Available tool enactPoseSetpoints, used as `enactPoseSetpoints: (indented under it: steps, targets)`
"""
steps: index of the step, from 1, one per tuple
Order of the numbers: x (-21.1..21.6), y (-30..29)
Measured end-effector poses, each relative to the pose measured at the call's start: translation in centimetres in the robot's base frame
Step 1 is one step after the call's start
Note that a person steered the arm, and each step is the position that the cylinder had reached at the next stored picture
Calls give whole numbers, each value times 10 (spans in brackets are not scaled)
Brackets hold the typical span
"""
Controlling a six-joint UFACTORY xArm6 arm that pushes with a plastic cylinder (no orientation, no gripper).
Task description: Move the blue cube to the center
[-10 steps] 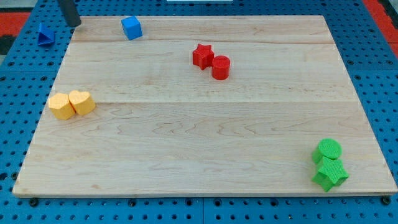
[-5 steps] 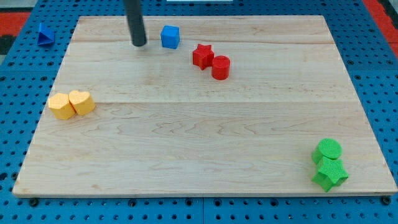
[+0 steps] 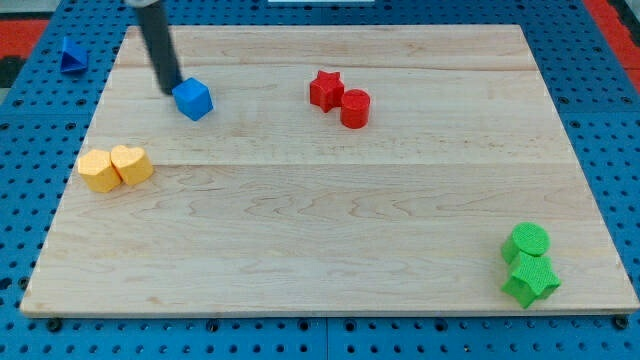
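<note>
The blue cube (image 3: 193, 99) lies on the wooden board (image 3: 330, 220) toward the view's upper left. My tip (image 3: 171, 89) is just left of the cube and slightly above it in the view, touching or nearly touching it. The rod rises from the tip to the view's top edge.
A red star (image 3: 325, 89) and a red cylinder (image 3: 355, 108) sit together right of the cube. Two yellow blocks (image 3: 115, 168) lie at the left edge. A green cylinder (image 3: 527, 241) and a green star (image 3: 530, 279) are at the bottom right. A blue triangular block (image 3: 69, 54) lies off the board at the upper left.
The blue cube went right along the top of the board, then came back left and down the view. My tip moved from the top left corner to beside the cube.
</note>
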State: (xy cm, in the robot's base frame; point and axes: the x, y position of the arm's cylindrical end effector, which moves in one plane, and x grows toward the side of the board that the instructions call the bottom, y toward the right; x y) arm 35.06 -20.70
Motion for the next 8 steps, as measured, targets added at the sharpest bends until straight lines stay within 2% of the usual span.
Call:
enactPoseSetpoints:
  steps: [1,2,3,4,5,6,7,8]
  targets:
    - [52,-7]
    - [48,9]
    - [4,-19]
    - [-19,42]
    - [0,103]
    - [59,162]
    - [154,130]
    - [197,3]
